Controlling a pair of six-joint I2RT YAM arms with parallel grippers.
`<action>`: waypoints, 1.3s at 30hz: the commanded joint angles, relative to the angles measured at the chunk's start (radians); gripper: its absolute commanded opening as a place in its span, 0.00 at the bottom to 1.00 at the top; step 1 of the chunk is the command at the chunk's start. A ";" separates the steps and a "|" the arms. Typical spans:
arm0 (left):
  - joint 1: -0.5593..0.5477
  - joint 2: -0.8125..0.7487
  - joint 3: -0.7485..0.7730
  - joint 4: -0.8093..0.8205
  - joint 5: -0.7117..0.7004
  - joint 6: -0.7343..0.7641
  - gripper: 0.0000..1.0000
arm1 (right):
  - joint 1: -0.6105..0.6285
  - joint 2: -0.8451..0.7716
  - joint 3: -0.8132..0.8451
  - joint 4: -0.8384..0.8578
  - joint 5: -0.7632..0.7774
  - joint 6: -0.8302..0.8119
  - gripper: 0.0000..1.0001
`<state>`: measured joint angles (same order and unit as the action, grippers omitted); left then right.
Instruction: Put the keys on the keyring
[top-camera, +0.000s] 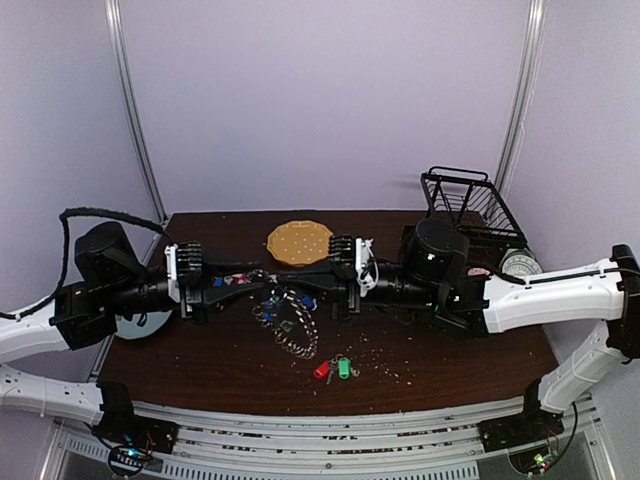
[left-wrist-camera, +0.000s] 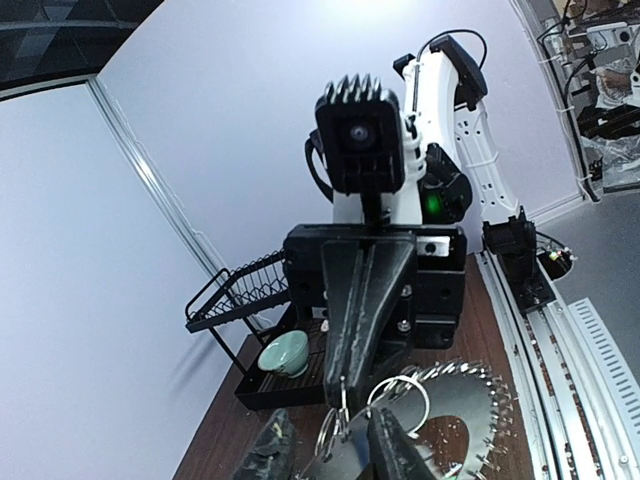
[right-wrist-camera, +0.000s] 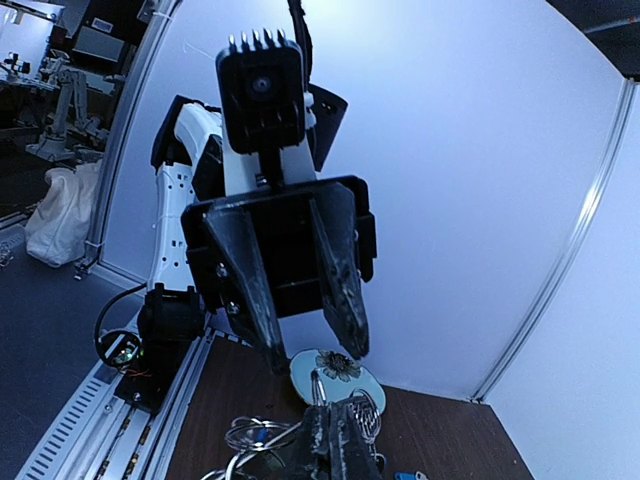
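The keyring (left-wrist-camera: 465, 400), a big wire ring fringed with small metal keys, hangs in the air between the arms (top-camera: 292, 325). Two loose keys with red (top-camera: 322, 369) and green (top-camera: 344, 367) tags lie nearer the front edge. My right gripper (right-wrist-camera: 340, 428) is shut on a thin wire ring, with small key rings (left-wrist-camera: 335, 428) dangling under its tip (left-wrist-camera: 345, 385). My left gripper (left-wrist-camera: 330, 452) faces it tip to tip, its fingers (right-wrist-camera: 275, 355) standing apart. Shiny metal shows low between them; I cannot tell if it is gripped.
A yellow-orange round plate (top-camera: 299, 243) sits at the back centre. A black wire rack (top-camera: 465, 205) stands back right, with a pale green bowl (left-wrist-camera: 287, 352) in it. A flowered blue plate (right-wrist-camera: 338, 372) lies at the left. Crumbs dot the table front (top-camera: 385, 360).
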<state>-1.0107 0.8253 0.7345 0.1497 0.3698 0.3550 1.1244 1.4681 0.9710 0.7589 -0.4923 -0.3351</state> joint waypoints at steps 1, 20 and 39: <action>0.007 0.015 0.000 0.054 -0.022 0.068 0.26 | 0.000 0.018 0.062 0.165 -0.092 -0.009 0.00; 0.060 0.017 -0.097 0.268 0.066 -0.002 0.12 | 0.000 0.057 0.085 0.159 -0.058 0.007 0.00; 0.060 0.037 -0.101 0.271 0.049 -0.012 0.03 | -0.001 0.046 0.083 0.126 -0.022 -0.011 0.00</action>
<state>-0.9546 0.8589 0.6430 0.3923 0.4305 0.3454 1.1206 1.5280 1.0260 0.8398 -0.5262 -0.3374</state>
